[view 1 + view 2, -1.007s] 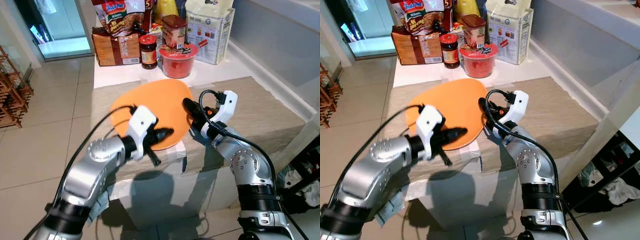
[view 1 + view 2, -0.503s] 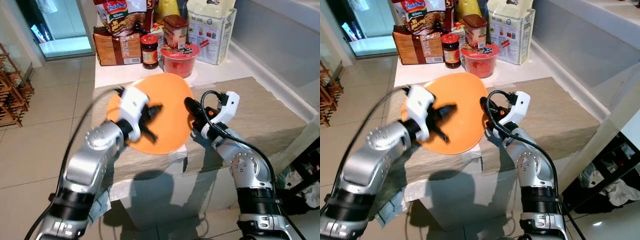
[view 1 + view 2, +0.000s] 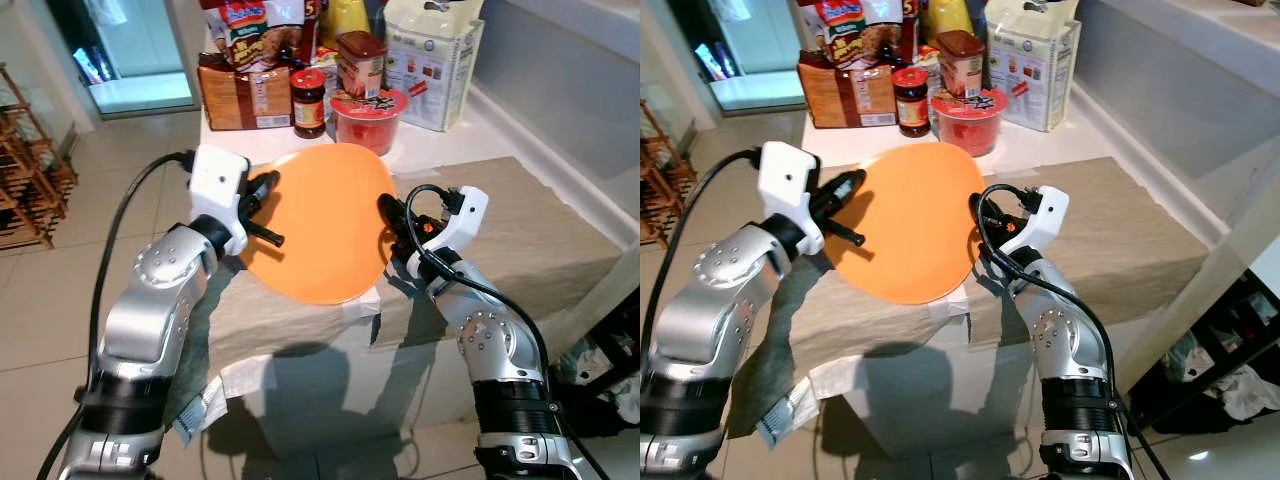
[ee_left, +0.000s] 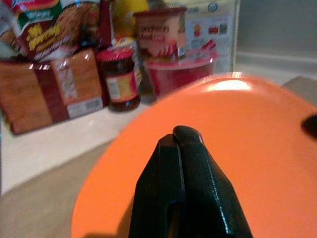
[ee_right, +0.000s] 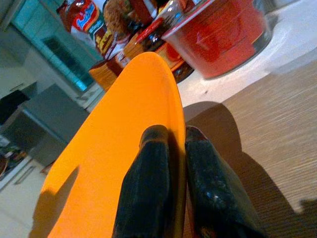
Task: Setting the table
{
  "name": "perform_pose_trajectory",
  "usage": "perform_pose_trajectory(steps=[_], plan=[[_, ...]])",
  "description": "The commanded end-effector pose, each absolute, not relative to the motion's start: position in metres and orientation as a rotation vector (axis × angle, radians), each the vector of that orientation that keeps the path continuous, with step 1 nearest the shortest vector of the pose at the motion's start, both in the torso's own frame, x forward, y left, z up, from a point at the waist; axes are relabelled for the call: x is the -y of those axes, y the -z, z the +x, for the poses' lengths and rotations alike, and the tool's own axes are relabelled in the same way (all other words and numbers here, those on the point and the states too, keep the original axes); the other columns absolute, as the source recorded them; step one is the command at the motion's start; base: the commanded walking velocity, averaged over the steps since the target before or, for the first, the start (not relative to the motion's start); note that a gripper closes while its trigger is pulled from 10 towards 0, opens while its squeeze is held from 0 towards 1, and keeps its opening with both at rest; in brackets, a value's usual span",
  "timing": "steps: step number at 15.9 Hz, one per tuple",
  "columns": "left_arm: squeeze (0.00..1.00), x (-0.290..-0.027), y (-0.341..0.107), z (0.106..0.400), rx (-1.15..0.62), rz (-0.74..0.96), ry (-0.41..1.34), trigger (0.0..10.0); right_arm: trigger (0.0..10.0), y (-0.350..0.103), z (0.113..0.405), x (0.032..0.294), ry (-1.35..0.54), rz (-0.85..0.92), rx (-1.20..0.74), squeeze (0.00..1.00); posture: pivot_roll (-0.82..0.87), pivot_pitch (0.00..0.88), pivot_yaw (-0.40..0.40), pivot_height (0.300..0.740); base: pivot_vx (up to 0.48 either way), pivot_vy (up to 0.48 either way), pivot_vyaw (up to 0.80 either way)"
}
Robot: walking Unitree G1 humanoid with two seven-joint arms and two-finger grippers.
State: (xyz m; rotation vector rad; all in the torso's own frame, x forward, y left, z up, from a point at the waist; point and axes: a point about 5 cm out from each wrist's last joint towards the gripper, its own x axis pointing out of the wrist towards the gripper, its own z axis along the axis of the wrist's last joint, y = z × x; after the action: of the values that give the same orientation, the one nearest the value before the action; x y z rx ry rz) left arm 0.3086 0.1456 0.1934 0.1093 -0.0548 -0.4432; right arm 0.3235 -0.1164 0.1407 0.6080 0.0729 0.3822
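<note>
A round orange plate (image 3: 320, 230) is tilted up on edge above the beige cloth (image 3: 520, 220) that covers the table. My right gripper (image 3: 388, 212) is shut on the plate's right rim; in the right wrist view the rim passes between its two fingers (image 5: 148, 163). My left gripper (image 3: 268, 183) is at the plate's upper left rim. In the left wrist view its fingers (image 4: 183, 148) lie pressed together in front of the orange surface, with nothing between them.
Behind the plate on the white counter stand a red lidded bowl (image 3: 365, 115), a dark jar (image 3: 308, 102), a brown packet (image 3: 245, 95) and a white bag (image 3: 432, 60). A wooden rack (image 3: 30, 170) stands on the tiled floor at the left.
The plate was already tilted and has tilted somewhat more. My left gripper has swung from the plate's front edge up to its upper left rim. The right gripper kept its hold.
</note>
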Motion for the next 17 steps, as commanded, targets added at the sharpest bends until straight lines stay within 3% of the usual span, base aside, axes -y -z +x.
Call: perform_pose_trajectory(steps=[1, 5, 8, 17], plan=[[0.0, -0.148, -0.185, 0.305, 0.029, 0.102, 0.413, 10.0, 0.0, -0.123, 0.321, 0.129, -0.283, 0.499, -0.125, 0.0, -0.08, 0.0, 0.067, 0.74, 0.0, 0.0, 0.0], [0.0, -0.138, -0.163, 0.291, -0.034, 0.059, 0.393, 10.0, 0.0, -0.139, 0.323, 0.124, -0.305, 0.396, -0.01, 0.0, -0.08, 0.0, 0.063, 0.74, 0.0, 0.0, 0.0], [0.0, -0.149, -0.136, 0.284, -0.087, 0.042, 0.245, 10.0, 0.0, -0.156, 0.324, 0.126, -0.26, 0.172, 0.145, 0.0, -0.08, 0.0, 0.061, 0.74, 0.0, 0.0, 0.0], [0.0, -0.151, -0.131, 0.284, -0.071, 0.013, 0.174, 10.0, 0.0, -0.178, 0.32, 0.135, -0.125, -0.121, 0.395, 0.0, -0.09, 0.0, 0.064, 0.74, 0.0, 0.0, 0.0]])
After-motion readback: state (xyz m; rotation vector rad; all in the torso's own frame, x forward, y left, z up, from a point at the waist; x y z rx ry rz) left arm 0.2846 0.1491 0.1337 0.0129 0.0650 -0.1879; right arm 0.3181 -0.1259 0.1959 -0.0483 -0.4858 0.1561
